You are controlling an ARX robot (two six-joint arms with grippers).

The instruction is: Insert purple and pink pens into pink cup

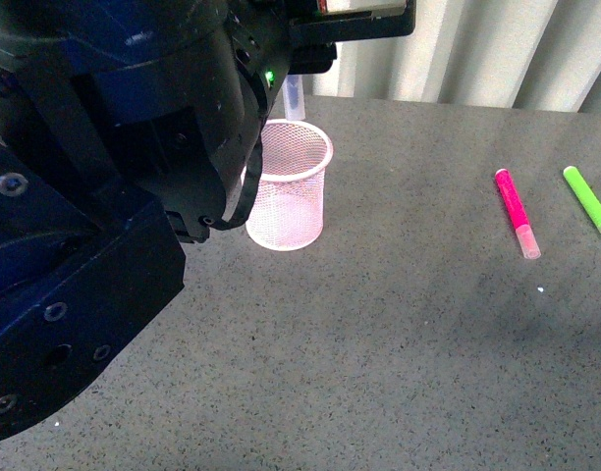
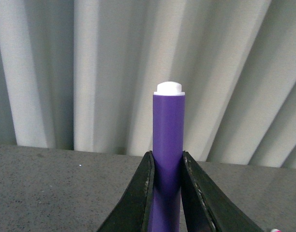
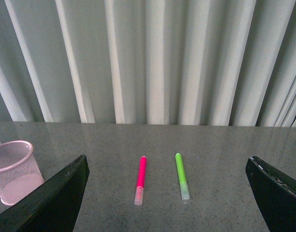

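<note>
Left pincer grips the purple pen; right pincer gapes wide.

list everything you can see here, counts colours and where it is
pink cup: one, pale pink mesh, upright on the table, just left of centre
purple pen: one, deep purple with a pale end, upright between the left gripper's fingers
pink pen: one, hot pink with a pale cap, lying on the table at the right
green pen: one, lime green, lying just right of the pink pen
table: one, speckled grey
curtain: one, pale and pleated, behind the table
left gripper: one, black, shut on the purple pen
right gripper: one, black, open, empty
</note>
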